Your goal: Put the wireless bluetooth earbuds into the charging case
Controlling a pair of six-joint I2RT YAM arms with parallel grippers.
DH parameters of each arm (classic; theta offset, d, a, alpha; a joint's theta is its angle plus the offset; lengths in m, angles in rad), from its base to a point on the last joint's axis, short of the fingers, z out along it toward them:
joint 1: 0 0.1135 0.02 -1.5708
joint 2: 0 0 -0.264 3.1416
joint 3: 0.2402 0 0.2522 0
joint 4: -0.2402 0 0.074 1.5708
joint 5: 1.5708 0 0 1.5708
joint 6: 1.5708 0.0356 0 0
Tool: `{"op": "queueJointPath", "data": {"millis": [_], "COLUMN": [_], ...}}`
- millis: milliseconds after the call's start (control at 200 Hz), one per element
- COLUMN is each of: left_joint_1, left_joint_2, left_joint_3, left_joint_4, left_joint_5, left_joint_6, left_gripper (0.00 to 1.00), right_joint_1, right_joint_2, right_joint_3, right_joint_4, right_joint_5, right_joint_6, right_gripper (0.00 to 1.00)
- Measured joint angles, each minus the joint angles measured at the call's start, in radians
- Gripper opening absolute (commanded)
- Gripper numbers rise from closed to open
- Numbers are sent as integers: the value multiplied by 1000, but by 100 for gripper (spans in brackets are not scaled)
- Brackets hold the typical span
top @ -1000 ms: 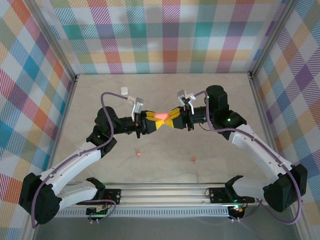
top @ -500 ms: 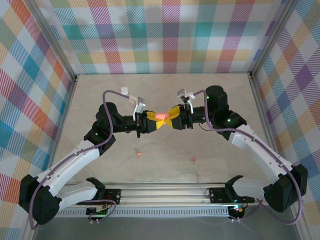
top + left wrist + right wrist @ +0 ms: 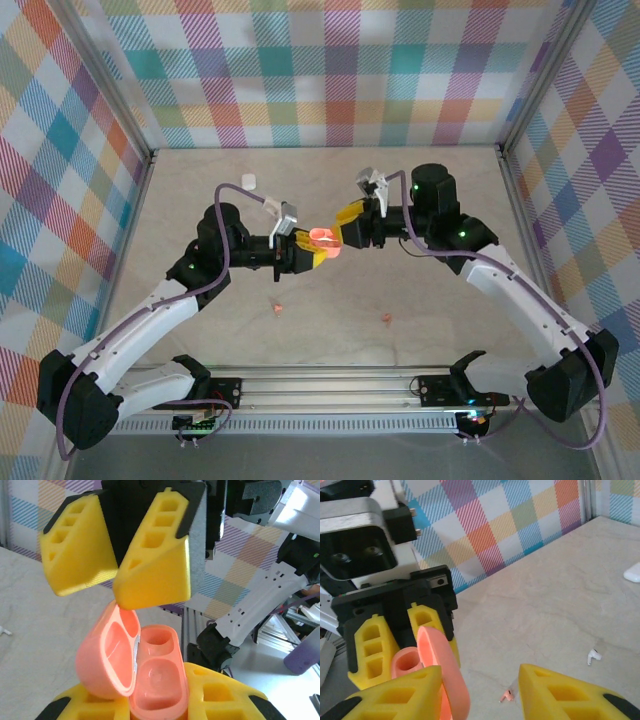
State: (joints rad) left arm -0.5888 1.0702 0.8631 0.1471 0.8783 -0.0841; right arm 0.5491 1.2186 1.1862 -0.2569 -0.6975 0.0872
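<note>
A salmon-pink charging case (image 3: 323, 239) is held above the table with its lid (image 3: 106, 654) swung open beside the base (image 3: 159, 676); both sockets are empty. My left gripper (image 3: 312, 250) (image 3: 155, 702) is shut on the base. My right gripper (image 3: 352, 221) (image 3: 480, 692) is open just above it, one yellow finger (image 3: 152, 562) touching the lid's top edge (image 3: 444, 666). Two pink earbuds (image 3: 277, 308) (image 3: 386, 319) lie on the table below. A white earbud (image 3: 592, 655) lies farther off.
A white case (image 3: 249, 181) (image 3: 633, 572) rests near the back left of the table. Checked walls enclose the table on three sides. The aluminium rail (image 3: 330, 385) with the arm bases runs along the near edge.
The pink case's lid has swung open. My right gripper has opened and shifted slightly toward the back of the table. My left gripper has shifted slightly forward, keeping the base.
</note>
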Motion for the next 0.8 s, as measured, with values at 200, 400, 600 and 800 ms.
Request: {"op": "queueJointPath", "data": {"millis": [200, 400, 600, 800], "left_joint_1": [3, 2, 1, 4], "left_joint_2": [0, 21, 93, 150], "left_joint_3": [0, 8, 37, 37], "left_joint_4": [-42, -74, -104, -119], "left_joint_5": [-19, -32, -36, -59], "left_joint_6": [30, 51, 53, 35], "left_gripper": [0, 0, 0, 0], "right_joint_1": [3, 1, -1, -1], "right_joint_2": [17, 21, 18, 15], "right_joint_3": [3, 3, 4, 16], "right_joint_4": [-27, -60, -98, -167], "right_joint_5": [33, 50, 86, 117], "right_joint_6": [29, 71, 116, 153], "right_gripper": [47, 50, 52, 53]}}
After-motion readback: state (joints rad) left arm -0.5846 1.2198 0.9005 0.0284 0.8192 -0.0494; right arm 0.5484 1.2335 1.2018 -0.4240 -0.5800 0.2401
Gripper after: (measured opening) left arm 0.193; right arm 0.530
